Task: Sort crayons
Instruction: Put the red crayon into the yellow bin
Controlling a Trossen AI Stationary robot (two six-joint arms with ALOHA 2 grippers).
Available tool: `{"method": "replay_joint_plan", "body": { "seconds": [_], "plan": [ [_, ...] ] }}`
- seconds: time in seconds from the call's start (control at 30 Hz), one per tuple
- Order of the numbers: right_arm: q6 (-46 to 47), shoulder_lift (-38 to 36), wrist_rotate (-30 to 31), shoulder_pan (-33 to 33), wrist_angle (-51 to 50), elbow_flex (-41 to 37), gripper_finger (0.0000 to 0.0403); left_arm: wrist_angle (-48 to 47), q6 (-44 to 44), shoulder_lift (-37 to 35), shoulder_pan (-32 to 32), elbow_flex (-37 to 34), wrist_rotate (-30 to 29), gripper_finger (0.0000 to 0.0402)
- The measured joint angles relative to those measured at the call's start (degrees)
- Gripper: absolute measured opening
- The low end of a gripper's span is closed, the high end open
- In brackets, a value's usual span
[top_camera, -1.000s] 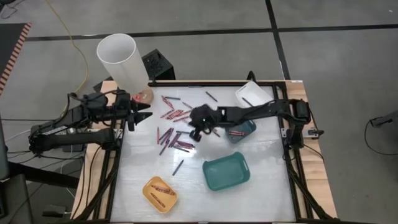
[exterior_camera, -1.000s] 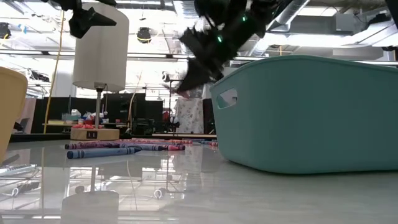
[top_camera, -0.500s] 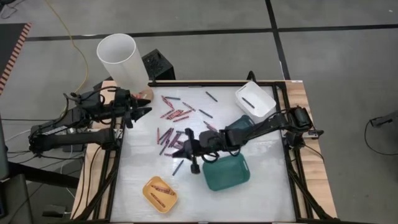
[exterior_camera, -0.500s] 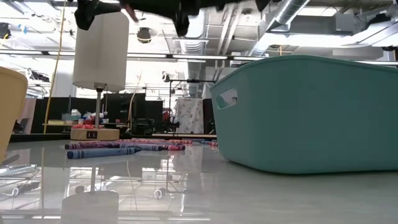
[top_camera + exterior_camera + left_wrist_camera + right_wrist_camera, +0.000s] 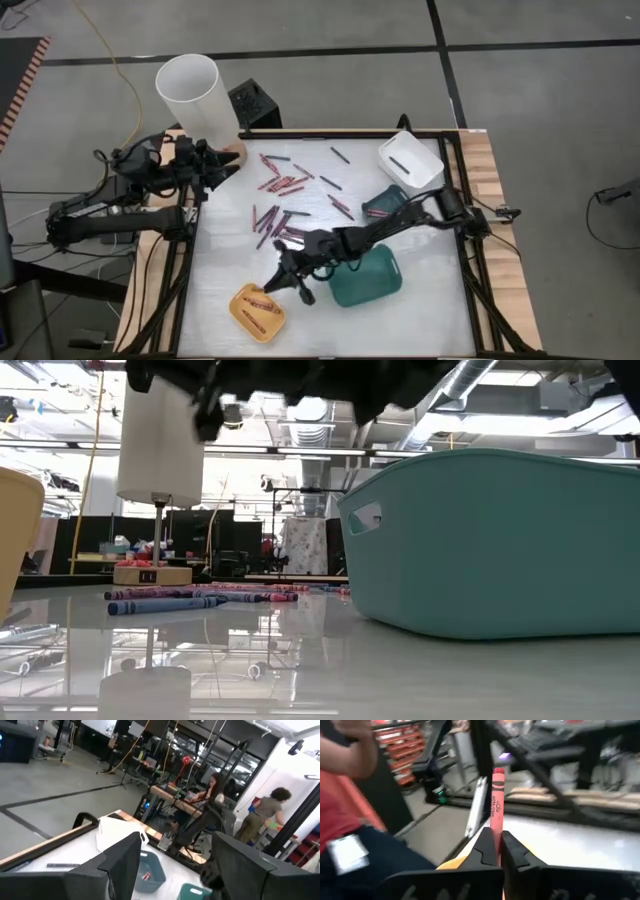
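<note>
A red crayon (image 5: 497, 795) stands pinched between the right gripper's (image 5: 497, 851) fingers, just beside the yellow tray (image 5: 257, 311).

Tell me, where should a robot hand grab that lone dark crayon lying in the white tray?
Grip the dark crayon at its middle, coming straight down from above. It lies flat and alone in the white tray, so the fingers should close across its thin width, probably clear of the walls.
</note>
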Motion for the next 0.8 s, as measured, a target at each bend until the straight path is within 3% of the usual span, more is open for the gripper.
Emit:
{"method": "replay_joint_plan", "body": {
  "seconds": [0.2, 0.37, 0.47, 0.8],
  "plan": [
    [4.2, 9.7, -6.9, -0.1, -0.7, 11.7, 0.0001, 0.4, 0.0, -0.9, 0.0, 0.0, 0.0, 0.0233],
    [7.2, 15.9, -13.1, -0.1, -8.9, 21.3, 0.0001, 0.3, 0.0, -1.3, 0.0, 0.0, 0.0, 0.0233],
    [7.4, 17.3, -13.5, -0.4, -14.8, 26.1, 0.0003, 0.3, 0.0, -1.3, 0.0, 0.0, 0.0, 0.0233],
    [8.0, 17.5, -12.9, -0.4, -22.8, 27.8, 0.0008, 0.3, 0.0, -1.3, 0.0, 0.0, 0.0, 0.0233]
  ]
}}
